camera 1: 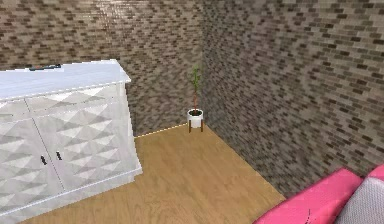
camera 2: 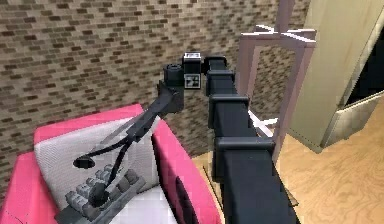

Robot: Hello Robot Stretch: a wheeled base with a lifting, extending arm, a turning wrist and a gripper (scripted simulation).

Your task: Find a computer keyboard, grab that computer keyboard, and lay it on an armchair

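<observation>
Arm side view: the arm (camera 2: 240, 150) rises as a dark square bar from the bottom edge, right of centre, to the upper middle of the frame, where two white marker squares (camera 2: 190, 65) sit. From there the gripper (camera 2: 100, 170) slants down toward the lower left, its thin fingers (camera 2: 125, 140) ending at the pink armchair (camera 2: 60, 130). The grey computer keyboard (camera 2: 95, 195) shows at the lower left against the chair's grey cushion (camera 2: 55, 160), right at the fingertips. I cannot tell whether the fingers hold it. In the forward view, a white sideboard (camera 1: 60, 130) stands at the left and a potted plant (camera 1: 196, 100) in the corner.
</observation>
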